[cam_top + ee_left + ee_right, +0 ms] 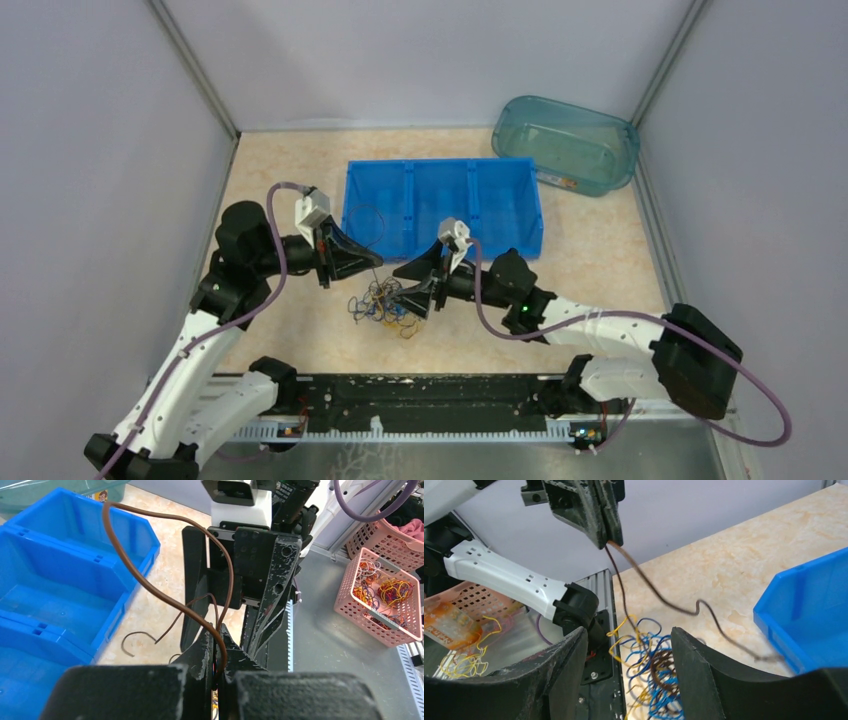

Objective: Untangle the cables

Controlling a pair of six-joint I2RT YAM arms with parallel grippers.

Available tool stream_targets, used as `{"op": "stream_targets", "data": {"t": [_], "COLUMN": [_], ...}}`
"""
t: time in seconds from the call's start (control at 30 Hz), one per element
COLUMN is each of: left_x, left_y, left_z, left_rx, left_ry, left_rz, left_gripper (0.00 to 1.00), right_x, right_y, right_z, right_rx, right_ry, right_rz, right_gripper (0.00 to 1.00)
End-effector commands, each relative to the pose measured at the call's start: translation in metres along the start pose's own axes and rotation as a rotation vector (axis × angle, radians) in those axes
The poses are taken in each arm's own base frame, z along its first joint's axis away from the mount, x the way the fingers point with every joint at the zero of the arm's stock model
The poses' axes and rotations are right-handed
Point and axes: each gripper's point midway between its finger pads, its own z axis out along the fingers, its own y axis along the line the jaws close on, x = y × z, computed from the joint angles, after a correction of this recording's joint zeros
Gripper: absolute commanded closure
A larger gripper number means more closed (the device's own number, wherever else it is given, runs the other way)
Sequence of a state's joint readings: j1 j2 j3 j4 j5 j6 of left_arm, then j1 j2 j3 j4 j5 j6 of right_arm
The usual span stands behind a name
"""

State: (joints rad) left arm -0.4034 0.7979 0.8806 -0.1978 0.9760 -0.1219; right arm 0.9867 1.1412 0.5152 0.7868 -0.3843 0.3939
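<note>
The cables (385,305) form a small tangle of blue, yellow and brown wires on the table in front of the blue bin. My left gripper (377,262) is shut on one brown wire (150,587), held above the tangle. The wire loops up from the pinched fingertips (218,642). In the right wrist view the left gripper (605,530) hangs overhead, with the brown wire (651,591) trailing down toward the bin. My right gripper (629,632) is open, its fingers (696,665) in the air well above the tangle (659,672). It also shows in the top view (400,288).
A blue three-compartment bin (440,205) stands just behind the tangle, and a teal tub (565,143) sits at the back right. A pink basket (385,597) holding more wires stands off the table. The black rail (420,400) runs along the near edge.
</note>
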Motion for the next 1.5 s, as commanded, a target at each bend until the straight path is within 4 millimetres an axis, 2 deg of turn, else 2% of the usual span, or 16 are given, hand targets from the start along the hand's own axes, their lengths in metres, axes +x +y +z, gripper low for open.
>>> {"op": "stream_targets", "data": {"t": [0.0, 0.4, 0.47, 0.57, 0.7, 0.8, 1.1, 1.33, 1.47], "left_x": [-0.019, -0.022, -0.025, -0.033, -0.046, -0.06, -0.105, -0.149, -0.181], "left_y": [-0.007, -0.008, -0.01, -0.012, -0.018, -0.022, -0.037, -0.044, -0.047], "left_z": [0.0, -0.001, -0.001, 0.0, -0.001, -0.002, -0.006, -0.012, -0.017], "left_rx": [0.011, 0.012, 0.016, 0.025, 0.044, 0.047, 0.066, 0.037, -0.007], "left_ry": [-0.04, -0.044, -0.05, -0.061, -0.075, -0.099, -0.164, -0.242, -0.304], "left_rz": [0.029, 0.016, 0.016, 0.017, 0.028, 0.046, 0.126, 0.268, 0.368], "left_gripper": [1.0, 1.0, 1.0, 1.0, 1.0, 1.0, 1.0, 1.0, 1.0], "right_x": [-0.049, -0.042, -0.037, -0.026, -0.006, 0.016, 0.07, 0.103, 0.114], "right_y": [0.024, 0.012, 0.004, -0.02, -0.036, -0.047, -0.059, -0.063, -0.068], "right_z": [0.025, 0.068, 0.075, 0.079, 0.074, 0.07, 0.039, 0.015, 0.004], "right_rx": [-0.119, -0.158, -0.115, 0.012, 0.086, 0.133, 0.198, 0.237, 0.277], "right_ry": [-0.146, -0.179, -0.177, -0.18, -0.156, -0.093, 0.011, 0.078, 0.088], "right_rz": [-0.042, 0.028, 0.027, 0.02, 0.01, -0.005, 0.025, 0.051, 0.067], "right_gripper": [0.38, 0.51, 0.52, 0.57, 0.62, 0.62, 0.61, 0.56, 0.51]}}
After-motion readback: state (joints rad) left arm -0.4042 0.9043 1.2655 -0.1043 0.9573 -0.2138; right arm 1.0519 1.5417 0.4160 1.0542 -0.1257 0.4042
